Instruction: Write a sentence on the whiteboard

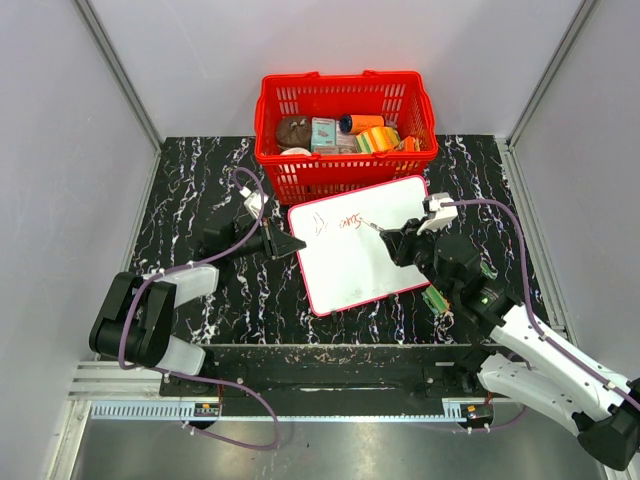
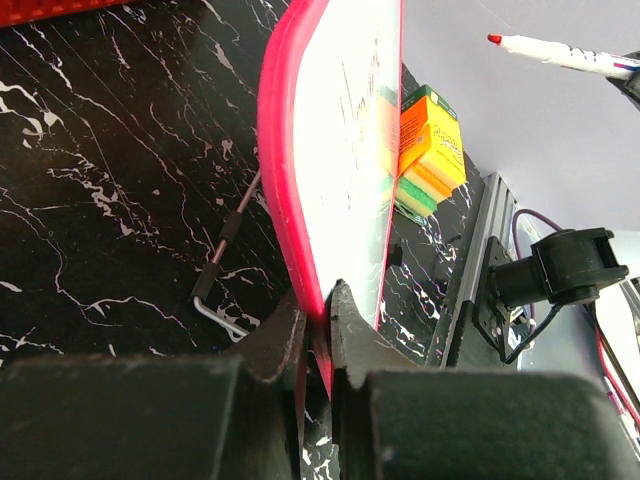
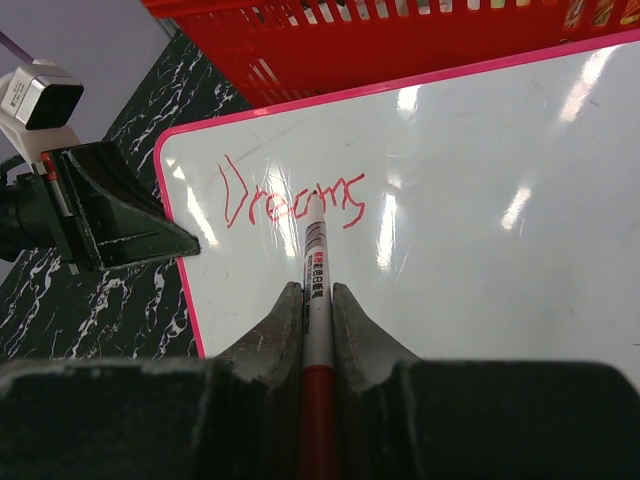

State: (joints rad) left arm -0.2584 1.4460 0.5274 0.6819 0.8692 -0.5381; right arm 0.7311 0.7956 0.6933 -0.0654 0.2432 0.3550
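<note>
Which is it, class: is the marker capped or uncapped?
Uncapped: the marker shows a bare red tip in the left wrist view; red writing lies on the whiteboard.

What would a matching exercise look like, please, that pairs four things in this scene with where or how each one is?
Things:
1. whiteboard
2. marker
3. red writing
4. red basket

Places or states:
A. stands beyond the board's far edge, with packets and boxes inside
B. gripped in the shut right tool, tip at the writing
C. lies on the black table, one edge pinched by the left tool
D. sits on the white surface, near the corner by the left tool

Pairs: 1-C, 2-B, 3-D, 4-A
</note>
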